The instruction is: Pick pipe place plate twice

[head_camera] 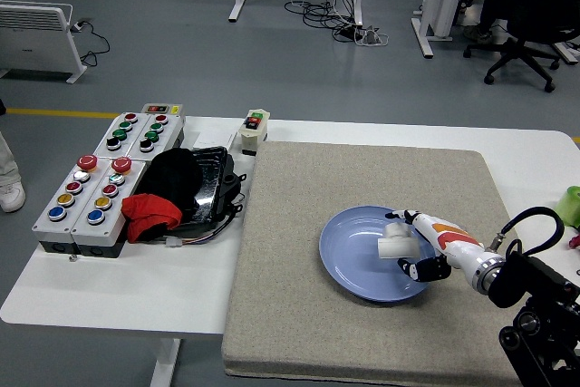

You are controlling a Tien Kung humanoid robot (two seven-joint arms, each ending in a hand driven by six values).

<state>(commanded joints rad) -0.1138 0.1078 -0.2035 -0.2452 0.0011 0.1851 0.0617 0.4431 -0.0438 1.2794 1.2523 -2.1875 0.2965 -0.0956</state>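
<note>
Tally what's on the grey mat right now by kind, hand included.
Round blue plastic plate: 1
White plastic pipe fitting: 1, over the plate
Robot right hand: 1
Total: 3

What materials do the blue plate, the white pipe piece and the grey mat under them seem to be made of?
The blue plate looks like smooth plastic or glazed ceramic: its surface shows a soft sheen. The white pipe piece, held over the plate by the right robot hand, looks like matte white plastic, probably PVC. The grey mat looks like felt or carpet-like fabric, dull and finely speckled.
</note>
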